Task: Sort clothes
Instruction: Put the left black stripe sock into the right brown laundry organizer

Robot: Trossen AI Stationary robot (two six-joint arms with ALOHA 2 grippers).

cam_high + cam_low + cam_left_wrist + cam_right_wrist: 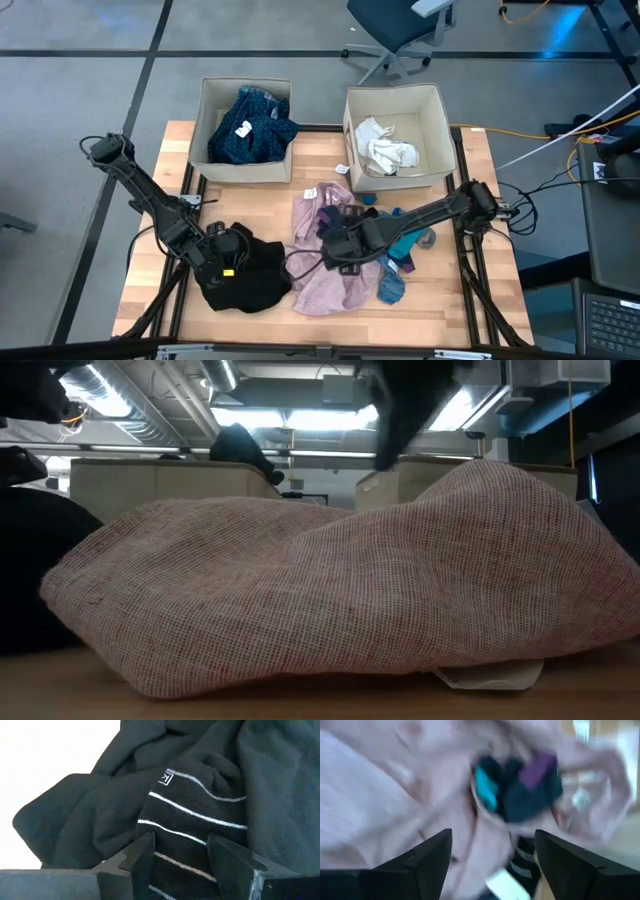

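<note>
The clothes are being seen in two places: a loose heap on the wooden table (470,300) and pieces already lying in two beige bins at its far edge. A pink knit garment (325,285) is spread at the middle of the table, and in the low view it is filling nearly the whole width of the picture (330,600). Teal socks (400,260) and a small purple piece (330,215) are lying touching its right side. A black garment (250,280) is bunched at the left, just beside the pink one. A navy dotted piece (250,130) is lying in the left bin (205,125), and a white crumpled piece (385,150) in the right bin (440,110).

The left gripper (228,250) is being held over the black garment, its jaws spread apart on either side of a black sock with white stripes (195,820); nothing is being pinched. The right gripper (335,250) is hanging over the pink garment, jaws wide and empty; the bundle ahead of it is blurred, possibly dark socks with teal and purple patches (515,785).
</note>
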